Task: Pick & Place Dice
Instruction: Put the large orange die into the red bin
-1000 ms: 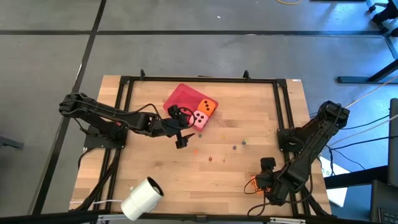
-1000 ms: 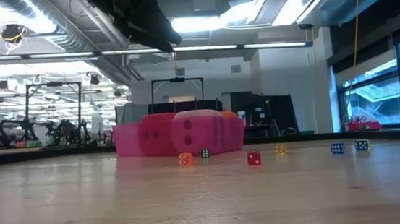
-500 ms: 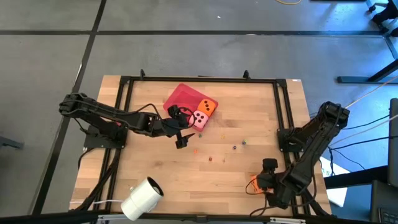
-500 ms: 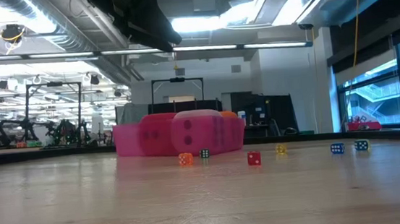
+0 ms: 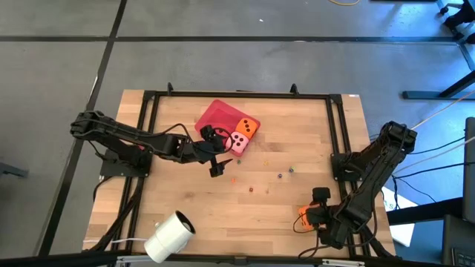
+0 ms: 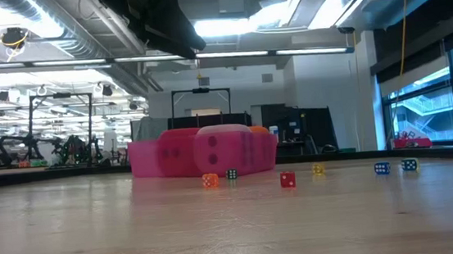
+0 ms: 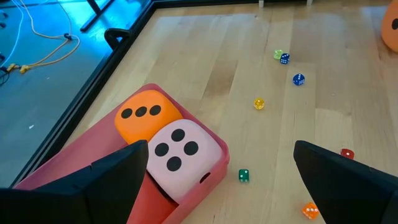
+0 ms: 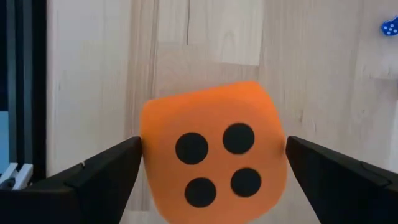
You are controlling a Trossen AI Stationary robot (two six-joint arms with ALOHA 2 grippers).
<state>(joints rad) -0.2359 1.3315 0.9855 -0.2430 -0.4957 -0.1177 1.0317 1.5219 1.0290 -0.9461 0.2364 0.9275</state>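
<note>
In the right wrist view an orange die (image 8: 211, 155) shows four pips and sits between the fingers of my right gripper (image 8: 212, 163). In the high view this is near the table's near right corner, where my right gripper (image 5: 308, 213) is open at the orange die (image 5: 305, 213). A second orange die (image 7: 146, 118) and the pink die (image 7: 180, 158) lie side by side in a corner of the red tray (image 7: 81, 180). My left gripper (image 7: 217, 180) is open just short of the pink die (image 5: 239, 142). The red die is in view. My right gripper has the orange die between its two open fingers, at two opposite side faces (image 8: 148, 149). The fingers come from above and point down, and the four-pip face is turned up toward the wrist. I cannot tell whether the die is off the table.
Several tiny coloured dice (image 5: 263, 182) are scattered over the middle of the table, also in the low view (image 6: 287, 179). A white cylinder (image 5: 169, 236) lies by the near left edge. A black frame (image 5: 237, 94) borders the table. Bare wood lies between the tray (image 5: 215, 116) and my right gripper.
My right gripper and its orange die have crept slightly toward the table's far edge.
</note>
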